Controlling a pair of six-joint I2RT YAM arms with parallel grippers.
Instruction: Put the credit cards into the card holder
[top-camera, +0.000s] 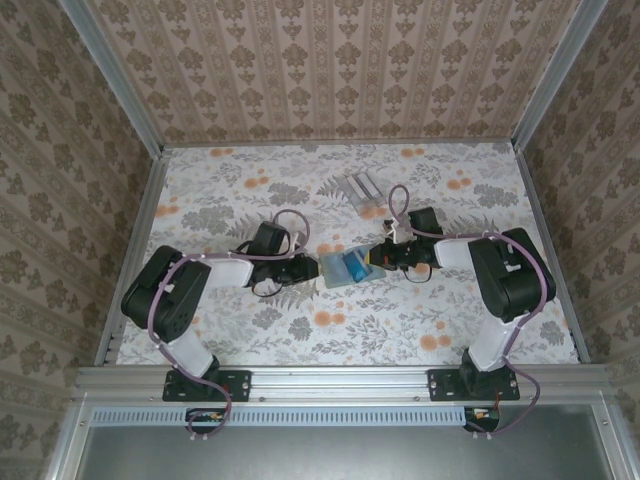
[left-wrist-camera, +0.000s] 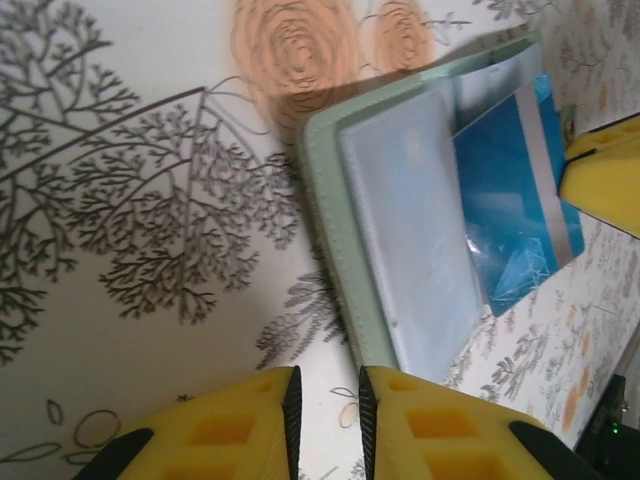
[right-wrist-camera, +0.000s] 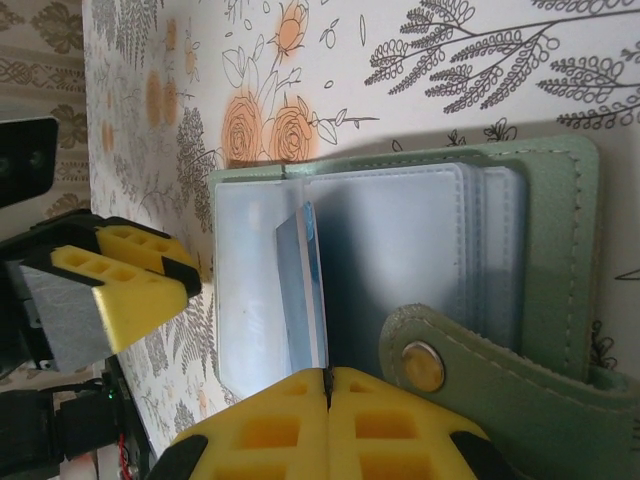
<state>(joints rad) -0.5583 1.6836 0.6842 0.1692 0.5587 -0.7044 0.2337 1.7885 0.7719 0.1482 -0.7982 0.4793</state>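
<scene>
Card holder (top-camera: 342, 268) is lying open mid-frame on the counter (top-camera: 450, 310), right gripper (right-wrist-camera: 327, 372) is clamping its jaws on a blue credit card (right-wrist-camera: 303, 290) poking in among the sleeves, left gripper (left-wrist-camera: 325, 415) is hovering with jaws a sliver apart, empty, so I'm thinking slide it flat, slowly.

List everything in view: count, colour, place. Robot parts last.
card holder: one, grey-green, lying open mid-table
card: one, blue, partly in the card holder's clear sleeves
slotted stand: one, clear and silvery, on the table beyond the card holder
table: one, white floral cover
walls: three, beige patterned wallpaper, around the table
left gripper: one, yellow fingers, narrow gap with nothing between, beside the card holder
right gripper: one, yellow fingers, shut on the card
</scene>
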